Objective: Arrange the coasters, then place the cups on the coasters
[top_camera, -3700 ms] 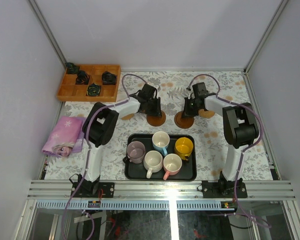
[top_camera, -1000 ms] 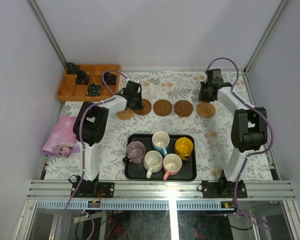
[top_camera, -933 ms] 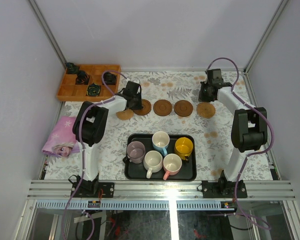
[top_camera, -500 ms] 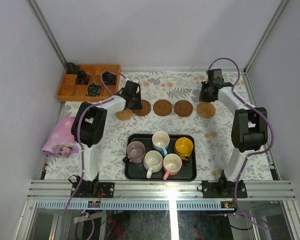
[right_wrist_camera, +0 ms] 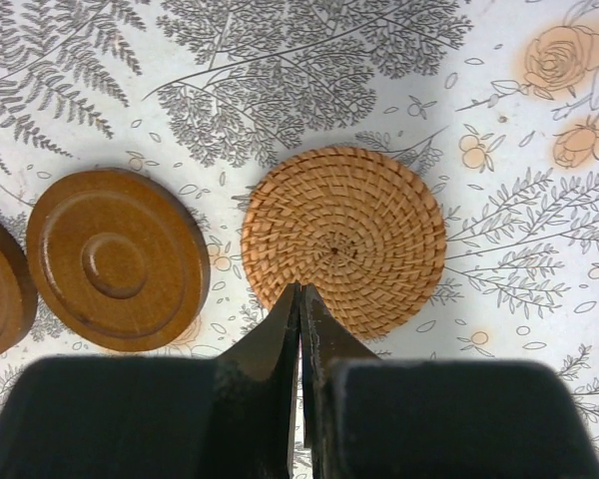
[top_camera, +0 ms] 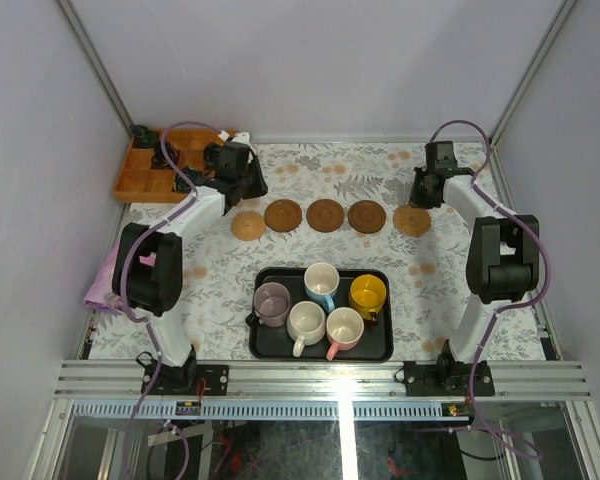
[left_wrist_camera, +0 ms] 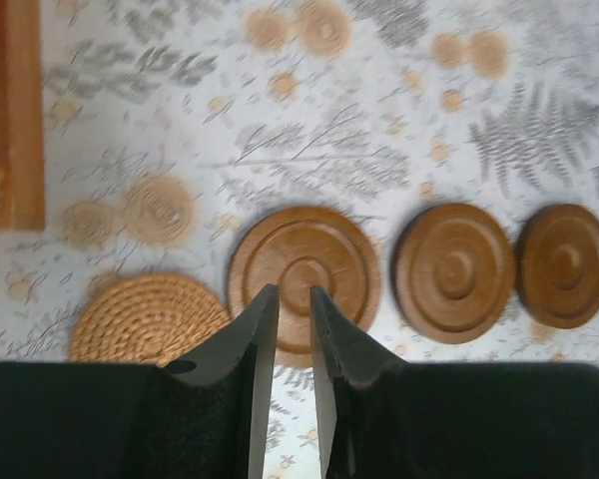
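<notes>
Nearest the arm bases, a black tray holds all five mugs: the cream mug and the pink-handled mug in front, the mauve mug at the left, and the blue mug and yellow mug behind. A pink cloth lies at the left edge of the table, partly hidden by the left arm. Beyond the tray, five coasters lie in a row across the floral tablecloth, close together, the two leftmost touching. There is a woven coaster at the left end, then three wooden coasters, then a second woven one at the right end. All the mugs stand on the tray, well apart from the row. The left gripper is just past the row's left end. Its fingers are parted by a narrow slit with nothing between them, and in its wrist view the tips point at the leftmost wooden disc; I cannot tell whether they touch it. The right gripper is just past the right end, fingers pressed together and empty, tips at the edge of the right woven disc. Farthest off, an orange box sits at the far left corner.
</notes>
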`<state>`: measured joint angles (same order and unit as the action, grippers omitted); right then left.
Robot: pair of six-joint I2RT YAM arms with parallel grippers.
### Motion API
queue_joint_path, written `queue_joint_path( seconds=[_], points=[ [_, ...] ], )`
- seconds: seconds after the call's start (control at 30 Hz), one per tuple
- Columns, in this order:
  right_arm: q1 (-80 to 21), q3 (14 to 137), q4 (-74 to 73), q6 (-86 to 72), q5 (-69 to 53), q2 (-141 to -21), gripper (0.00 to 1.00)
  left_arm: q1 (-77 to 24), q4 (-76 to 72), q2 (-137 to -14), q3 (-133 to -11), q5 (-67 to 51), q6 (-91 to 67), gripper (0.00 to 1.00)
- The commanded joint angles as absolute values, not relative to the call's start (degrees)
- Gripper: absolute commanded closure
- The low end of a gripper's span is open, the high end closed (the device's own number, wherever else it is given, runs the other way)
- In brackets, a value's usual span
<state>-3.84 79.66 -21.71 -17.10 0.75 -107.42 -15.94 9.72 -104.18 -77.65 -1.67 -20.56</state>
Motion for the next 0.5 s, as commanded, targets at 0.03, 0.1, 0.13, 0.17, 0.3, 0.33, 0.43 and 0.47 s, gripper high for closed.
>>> queue_joint_path(
  seconds=[0.03,0.1,0.13,0.17,0.3,0.33,0.43,0.47],
  points=[
    [-2.5,79.2,-22.1,-16.5,2.5,-107.5,1.00,-14.5,10.1,-104.4,-72.3,2.5,-22.0,0.83],
    [-2.2,79.1,-22.3,-16.5,2.4,-108.0,1.00,-14.1,11.3,-104.9,-71.9,3.6,-22.2,0.84],
    [-2.0,79.1,-22.4,-16.5,2.5,-108.3,1.00,-13.9,12.0,-105.1,-71.9,4.0,-22.4,0.85],
    [-1.9,79.1,-22.6,-16.5,2.5,-108.6,1.00,-13.8,12.4,-105.4,-71.9,4.2,-22.7,0.85],
    [-1.5,78.8,-23.3,-16.4,2.4,-109.7,1.00,-13.2,13.4,-106.0,-71.1,4.9,-23.4,0.88],
    [-1.5,78.7,-23.4,-16.3,2.3,-109.9,1.00,-13.2,13.6,-105.9,-70.9,5.0,-23.4,0.88],
    [-1.3,78.0,-23.3,-16.3,2.3,-110.5,1.00,-13.1,14.5,-106.2,-70.4,5.5,-23.5,0.89],
    [-1.2,77.7,-23.2,-16.4,2.2,-110.7,1.00,-13.0,14.7,-106.5,-70.2,5.7,-23.6,0.89]
  ],
)
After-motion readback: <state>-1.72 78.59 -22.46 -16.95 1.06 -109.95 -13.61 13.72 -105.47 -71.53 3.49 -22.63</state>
